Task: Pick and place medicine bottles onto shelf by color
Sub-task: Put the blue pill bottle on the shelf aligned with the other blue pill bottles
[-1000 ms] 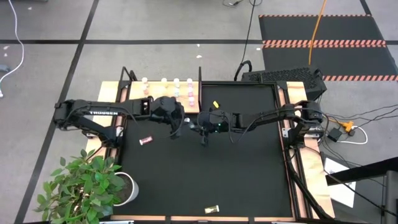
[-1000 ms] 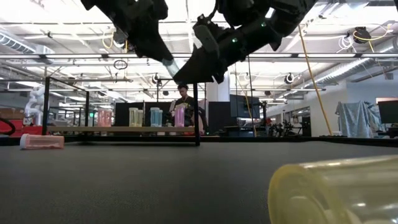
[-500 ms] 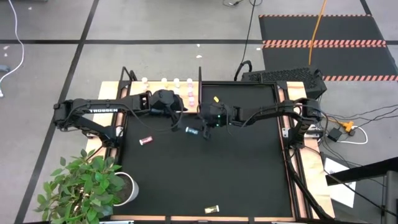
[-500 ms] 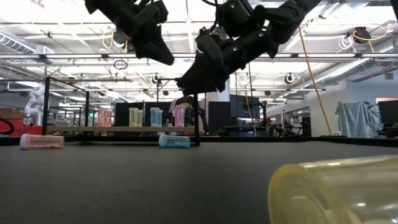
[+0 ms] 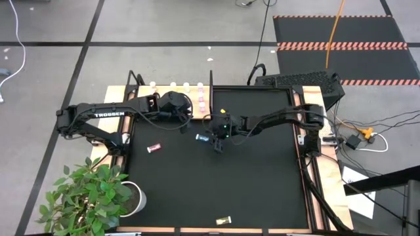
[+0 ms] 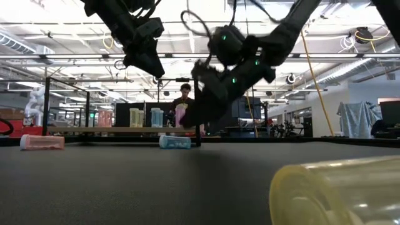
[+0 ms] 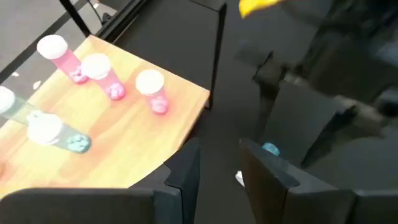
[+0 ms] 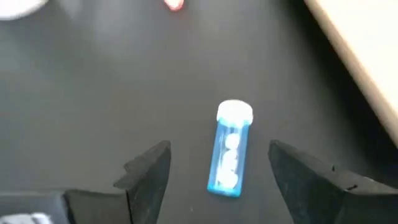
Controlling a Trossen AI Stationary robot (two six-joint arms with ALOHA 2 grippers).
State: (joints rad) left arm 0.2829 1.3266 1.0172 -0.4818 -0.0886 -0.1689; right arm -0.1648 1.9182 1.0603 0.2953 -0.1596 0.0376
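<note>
We see a matt black mat (image 5: 216,177) covering the tabletop, whose bare edges (image 5: 328,190) show pale wood. The shelf (image 7: 124,143) is smooth light wood with visible grain. The bottles are clear tinted plastic with white caps: a blue one (image 8: 228,149) lies on the mat, pink ones (image 7: 152,90) stand on the shelf, and a yellow one (image 6: 340,190) looks translucent and glossy. Both arms (image 5: 105,118) wear matt dark casings, and the right hand (image 8: 217,174) has dull black fingers (image 8: 146,171).
</note>
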